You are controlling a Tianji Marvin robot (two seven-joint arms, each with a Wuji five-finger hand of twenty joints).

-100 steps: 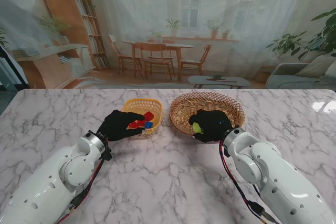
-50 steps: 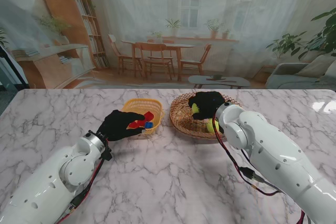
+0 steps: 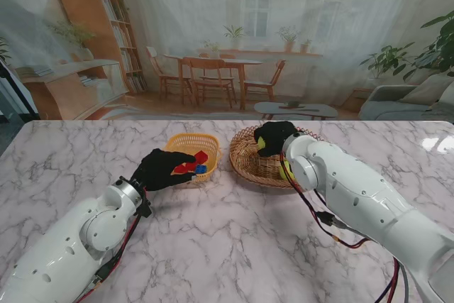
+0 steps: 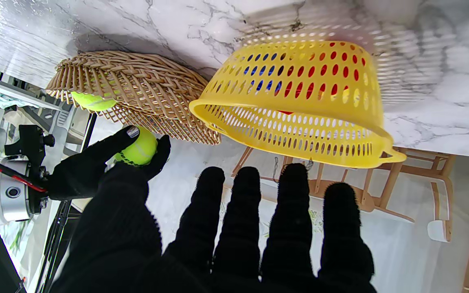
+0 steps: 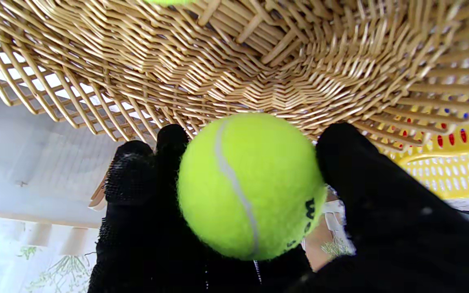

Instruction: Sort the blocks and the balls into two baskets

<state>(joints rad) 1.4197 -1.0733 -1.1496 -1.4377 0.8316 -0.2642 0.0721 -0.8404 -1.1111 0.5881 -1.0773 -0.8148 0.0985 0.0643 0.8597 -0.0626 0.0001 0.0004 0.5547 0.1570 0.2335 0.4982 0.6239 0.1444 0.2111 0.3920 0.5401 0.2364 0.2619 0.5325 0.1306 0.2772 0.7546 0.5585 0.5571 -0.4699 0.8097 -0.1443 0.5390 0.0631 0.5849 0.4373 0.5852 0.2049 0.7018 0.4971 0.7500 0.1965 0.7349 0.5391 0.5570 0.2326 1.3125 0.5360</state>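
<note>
The right hand (image 3: pixel 273 135) grips a tennis ball (image 5: pixel 250 185) between thumb and fingers, held over the wicker basket (image 3: pixel 252 163), which sits on the marble table (image 3: pixel 227 232) toward its far edge. A second ball (image 4: pixel 93 101) lies inside that basket, partly hidden by the right forearm in the stand's view. Just beside it, to the left, stands the yellow plastic basket (image 3: pixel 186 142), holding a red block (image 3: pixel 200 157) and a blue block (image 3: pixel 201 169). The left hand (image 3: pixel 162 169) hovers at that basket's near rim, fingers spread and straight, holding nothing, and covers part of the rim.
</note>
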